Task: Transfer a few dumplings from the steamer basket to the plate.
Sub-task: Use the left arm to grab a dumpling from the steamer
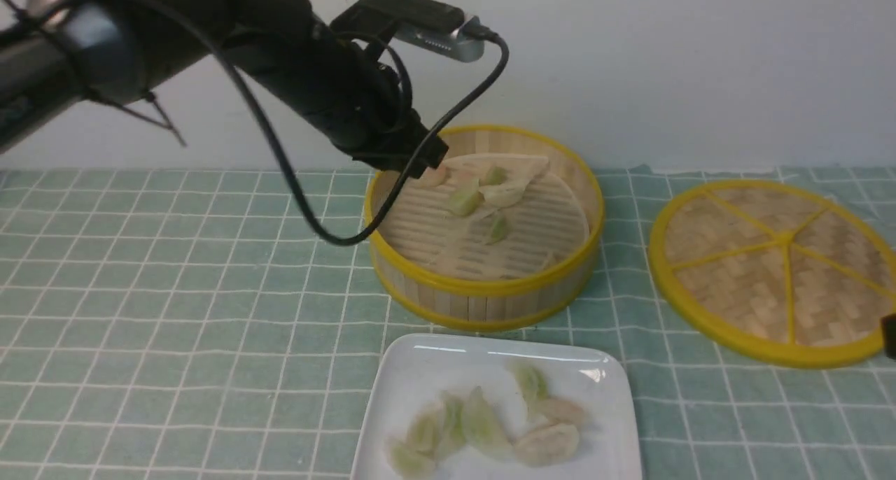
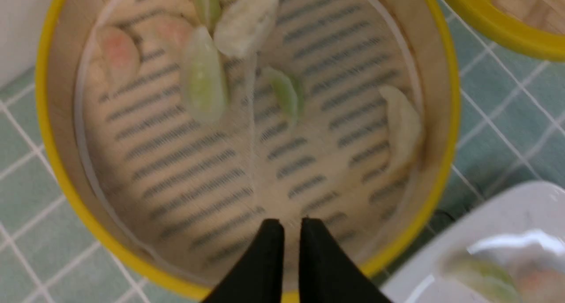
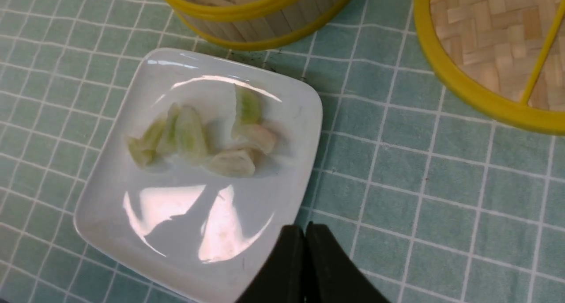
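Note:
The steamer basket stands at the back centre of the cloth and holds several dumplings. My left gripper hangs over the basket's back-left part, near a pinkish dumpling. In the left wrist view its fingertips stand a narrow gap apart over the slatted floor, with nothing between them. A green dumpling lies ahead of them. The white plate in front of the basket carries several dumplings. My right gripper is shut and empty, above the cloth beside the plate.
A flat woven lid with yellow spokes lies to the right of the basket. A green checked cloth covers the table. A pale wall rises right behind the basket. A black cable loops down from my left arm.

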`<state>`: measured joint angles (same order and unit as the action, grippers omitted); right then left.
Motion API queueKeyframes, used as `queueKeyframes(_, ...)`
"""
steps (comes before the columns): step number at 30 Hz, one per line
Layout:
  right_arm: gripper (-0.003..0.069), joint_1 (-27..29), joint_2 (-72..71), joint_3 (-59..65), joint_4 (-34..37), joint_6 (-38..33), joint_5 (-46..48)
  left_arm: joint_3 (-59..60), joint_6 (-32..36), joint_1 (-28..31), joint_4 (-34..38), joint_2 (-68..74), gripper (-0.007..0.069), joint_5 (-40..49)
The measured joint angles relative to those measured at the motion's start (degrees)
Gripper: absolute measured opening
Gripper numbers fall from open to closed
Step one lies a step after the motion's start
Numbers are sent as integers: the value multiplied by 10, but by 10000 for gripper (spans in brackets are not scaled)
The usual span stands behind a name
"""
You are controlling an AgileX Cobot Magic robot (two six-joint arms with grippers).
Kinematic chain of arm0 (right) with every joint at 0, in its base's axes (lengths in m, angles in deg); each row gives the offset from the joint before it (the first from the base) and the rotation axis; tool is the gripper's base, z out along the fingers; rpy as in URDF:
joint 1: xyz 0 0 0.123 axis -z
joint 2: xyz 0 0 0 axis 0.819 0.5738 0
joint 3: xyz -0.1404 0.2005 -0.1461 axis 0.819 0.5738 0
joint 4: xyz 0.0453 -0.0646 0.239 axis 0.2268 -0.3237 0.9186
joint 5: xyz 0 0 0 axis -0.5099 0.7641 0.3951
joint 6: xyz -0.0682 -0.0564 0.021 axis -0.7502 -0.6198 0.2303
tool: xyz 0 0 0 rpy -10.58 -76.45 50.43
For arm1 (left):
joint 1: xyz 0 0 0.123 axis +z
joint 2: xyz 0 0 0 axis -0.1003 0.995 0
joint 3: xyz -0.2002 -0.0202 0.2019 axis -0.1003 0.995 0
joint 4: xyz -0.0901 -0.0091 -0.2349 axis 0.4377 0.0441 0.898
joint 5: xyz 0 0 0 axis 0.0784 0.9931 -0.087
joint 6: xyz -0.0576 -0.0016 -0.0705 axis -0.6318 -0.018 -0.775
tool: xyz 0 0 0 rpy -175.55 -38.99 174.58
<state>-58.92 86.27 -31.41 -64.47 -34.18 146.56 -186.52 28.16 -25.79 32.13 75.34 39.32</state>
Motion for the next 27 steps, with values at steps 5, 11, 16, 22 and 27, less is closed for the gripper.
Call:
queueKeyframes(5, -15, 0, 0, 0, 17, 11, 0, -94, -5, 0, 0, 102, 204, -5)
queueKeyframes(11, -15, 0, 0, 0, 18, 13, 0, -198, -30, 0, -2, 231, 449, -7)
queueKeyframes(16, -15, 0, 0, 0, 18, 13, 0, -231, -29, 0, -2, 286, 517, -26)
queueKeyframes(22, -15, 0, 0, 0, 18, 13, 4, -237, -7, -4, -2, 305, 465, -73)
queueKeyframes(27, -15, 0, 0, 0, 17, 13, 7, -237, 32, -17, -6, 310, 320, -89)
